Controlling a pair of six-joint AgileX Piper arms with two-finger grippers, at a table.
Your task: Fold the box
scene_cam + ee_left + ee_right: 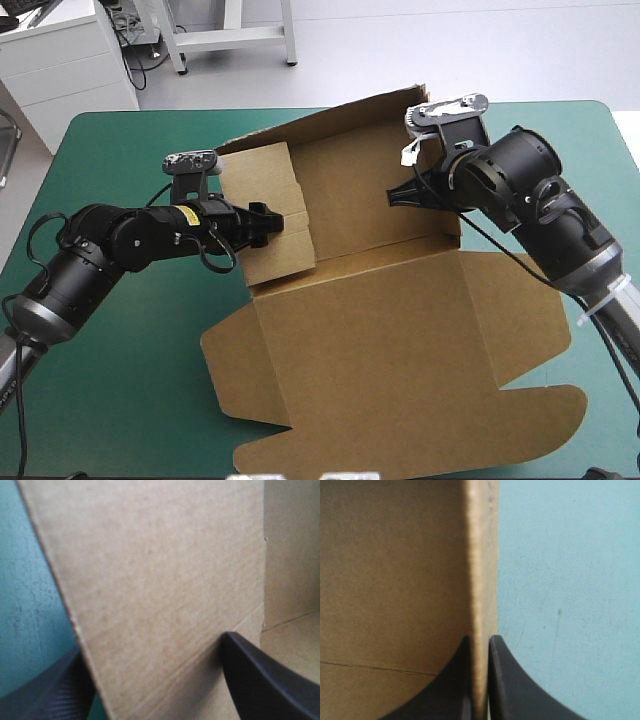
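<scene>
- The box (370,300) sits mid-tabletop (120,400) on the teal-green cover. Its far half is partly raised and its near half lies flat.
- Done so far, as I judge it: the back wall (350,125) stands along the far side. The left side panel (270,205) is up and leaning inward over the tray floor.
- My left claw (268,222) is at that left panel. In my left wrist view its black fingers (265,685) stand wide apart with the brown board between them, straddling it rather than pinching it.
- My right claw (400,195) is at the opposite side. In my right wrist view its fingers (515,690) are all but closed on the thin edge of the right wall (481,555). Brown board lies to the inner side of that edge and bare cover to the outer side.
- Left to do: neither side wall looks tucked or locked. My guess is that both would sag if I let go, so the tucking is ahead of me.
- The lid (400,400) with its rounded flaps lies flat toward the near edge, and neither claw is on it.
- I'd call this roughly the middle of the job. The walls are raised but nothing is secured, and the tray shape is only half formed.
- I can't see from here whether any tab has caught in a slot.
</scene>
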